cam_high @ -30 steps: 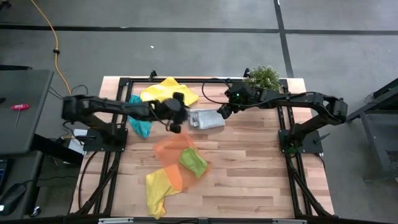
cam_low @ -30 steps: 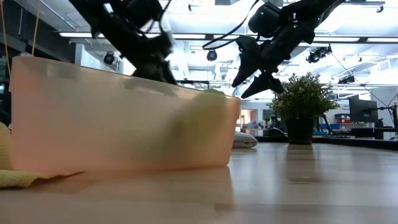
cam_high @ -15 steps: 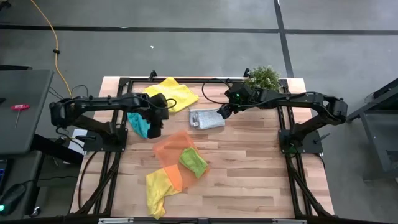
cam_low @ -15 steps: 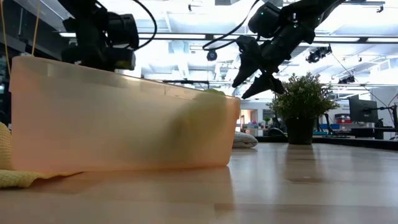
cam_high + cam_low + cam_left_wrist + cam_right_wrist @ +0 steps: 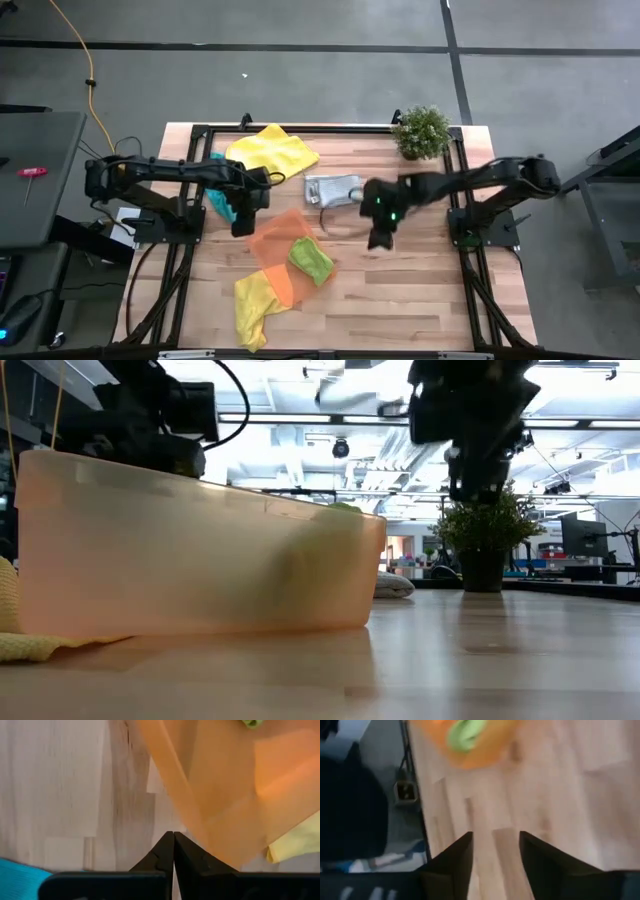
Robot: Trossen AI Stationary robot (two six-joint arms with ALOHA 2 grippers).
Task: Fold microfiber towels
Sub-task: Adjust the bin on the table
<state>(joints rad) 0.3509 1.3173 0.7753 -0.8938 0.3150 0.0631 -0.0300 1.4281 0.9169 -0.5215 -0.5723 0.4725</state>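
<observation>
Since the earlier frame the right arm has swung from beside the plant to mid-worktop, and the left arm has pulled back toward the teal towel.

Worktop point(image 5: 420, 290): pale wood planks, black frame rails; grey floor around it, bright ceiling lights beyond in the low view.

Orange tray point(image 5: 280, 245): high-sided, translucent, rectangular; lime green towel point(image 5: 310, 260) bunched inside it.

Towels, all soft and crumpled: yellow towel point(image 5: 272, 150) at the far edge; second yellow towel point(image 5: 255, 305) partly under the tray's near corner; teal towel point(image 5: 222, 200) at the left; grey towel point(image 5: 333, 190) centre, roughly folded.

Potted plant point(image 5: 421, 130): small, bushy, far right corner.

Left end effector point(image 5: 173, 851): fingers pressed together, holding nothing, between teal towel and tray.

Right end effector point(image 5: 495, 847): fingers parted, empty, over bare wood near the grey towel.
</observation>
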